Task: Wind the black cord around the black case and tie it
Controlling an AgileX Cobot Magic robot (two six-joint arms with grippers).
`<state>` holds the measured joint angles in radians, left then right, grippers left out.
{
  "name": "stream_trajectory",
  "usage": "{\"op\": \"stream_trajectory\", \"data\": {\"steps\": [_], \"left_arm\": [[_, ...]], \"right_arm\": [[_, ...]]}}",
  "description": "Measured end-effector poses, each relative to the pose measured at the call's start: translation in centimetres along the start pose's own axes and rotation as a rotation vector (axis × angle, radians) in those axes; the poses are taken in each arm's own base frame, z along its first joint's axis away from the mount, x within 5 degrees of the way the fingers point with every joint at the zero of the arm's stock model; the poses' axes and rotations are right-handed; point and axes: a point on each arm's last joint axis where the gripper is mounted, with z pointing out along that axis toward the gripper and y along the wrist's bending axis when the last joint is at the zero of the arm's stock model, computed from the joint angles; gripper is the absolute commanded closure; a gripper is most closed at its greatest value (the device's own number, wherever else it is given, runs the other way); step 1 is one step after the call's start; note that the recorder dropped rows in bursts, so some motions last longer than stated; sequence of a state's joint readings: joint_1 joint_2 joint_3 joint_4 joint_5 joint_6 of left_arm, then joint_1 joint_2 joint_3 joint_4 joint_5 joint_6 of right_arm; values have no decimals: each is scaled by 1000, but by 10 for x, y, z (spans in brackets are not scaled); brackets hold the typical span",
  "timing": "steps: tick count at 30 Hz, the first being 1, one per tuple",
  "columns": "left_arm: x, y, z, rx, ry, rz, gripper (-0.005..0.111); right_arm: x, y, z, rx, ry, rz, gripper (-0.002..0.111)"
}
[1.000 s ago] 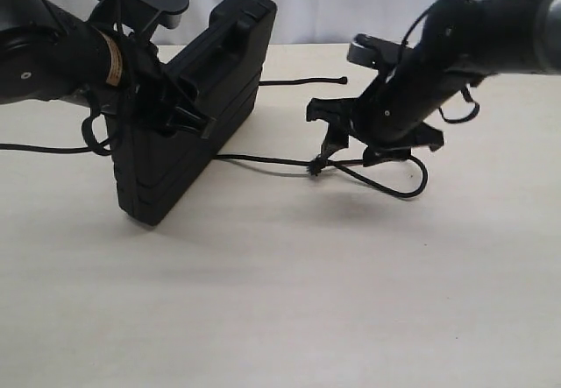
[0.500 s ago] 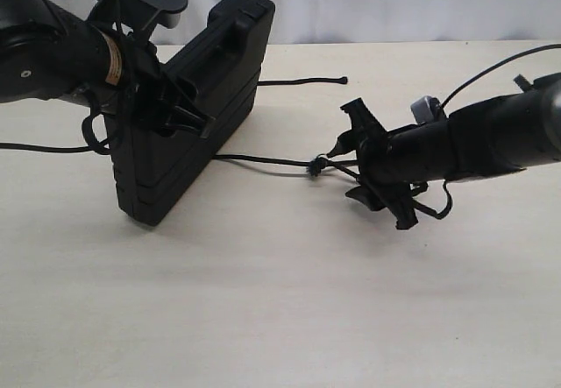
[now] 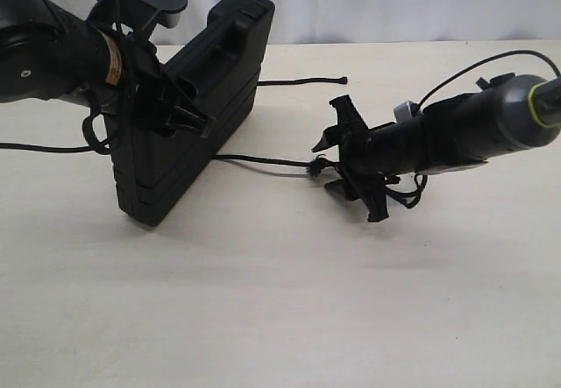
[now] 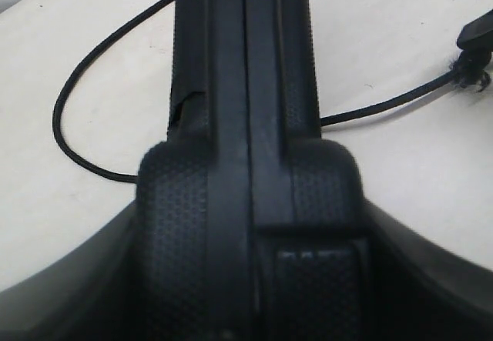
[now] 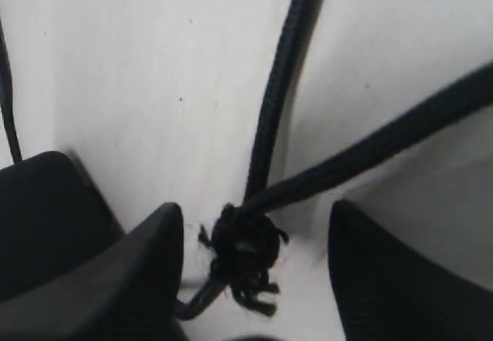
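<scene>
your left arm comes in low from the far-left side of the black case (image 3: 219, 55), and the left gripper (image 3: 178, 113) is clamped across the case's ribbed narrow side. the case stands tilted on one lower corner on the table (image 3: 263, 309), with the handle edge uppermost. your right arm slants down toward the table, reaching toward the case from its right. the right gripper (image 3: 330, 168) points down at the cord's knot and stays well apart from the case, its jaws spread.

the left wrist view gives what the exterior view hides. both textured pads (image 4: 181, 225) press flat on opposite faces of the case. the black cord (image 4: 85, 71) comes out from behind the case on both sides, a curved stretch on one side and a straighter run on the other.

the right wrist view shows the frayed knot (image 5: 243, 252) lying on the table between the two fingers (image 5: 139, 268), with table showing on either side of it. two strands of cord fan away from it.

in the exterior view the cord runs along the table from the case's base to the knot. another cord end (image 3: 340, 80) lies on the table behind, right of the case. the left arm's own bulk hides the case's far face.
</scene>
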<state>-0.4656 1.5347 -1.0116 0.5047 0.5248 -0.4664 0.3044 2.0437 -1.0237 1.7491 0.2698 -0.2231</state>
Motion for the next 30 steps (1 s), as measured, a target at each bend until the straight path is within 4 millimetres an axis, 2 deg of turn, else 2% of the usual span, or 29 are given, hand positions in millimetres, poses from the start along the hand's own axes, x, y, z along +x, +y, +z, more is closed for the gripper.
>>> {"op": "stream_trajectory", "data": {"steps": [4,5,9,13,16,20,24,30], "left_arm": [[0,0,0,2,-1,-4,107],[0,0,0,3,0,-6,107],[0,0,0,2,1,-6,107],[0,0,0,2,3,-8,107],[0,0,0,2,3,-8,107],[0,0,0,1,5,-8,107],[0,0,0,1,5,-6,107],[1,1,0,-6,11,6,107]], "right_arm": [[-6,1,6,10,-46,8,101],[-8,-1,7,18,-60,16,104],[-9,-2,8,24,-80,13,104],[-11,0,5,30,-108,-138,104],[-16,8,-5,41,-191,-348,104],[-18,23,-26,55,-269,-725,104],[-7,33,-42,10,-230,-1081,104],[5,30,-66,-13,-214,-1419,104]]}}
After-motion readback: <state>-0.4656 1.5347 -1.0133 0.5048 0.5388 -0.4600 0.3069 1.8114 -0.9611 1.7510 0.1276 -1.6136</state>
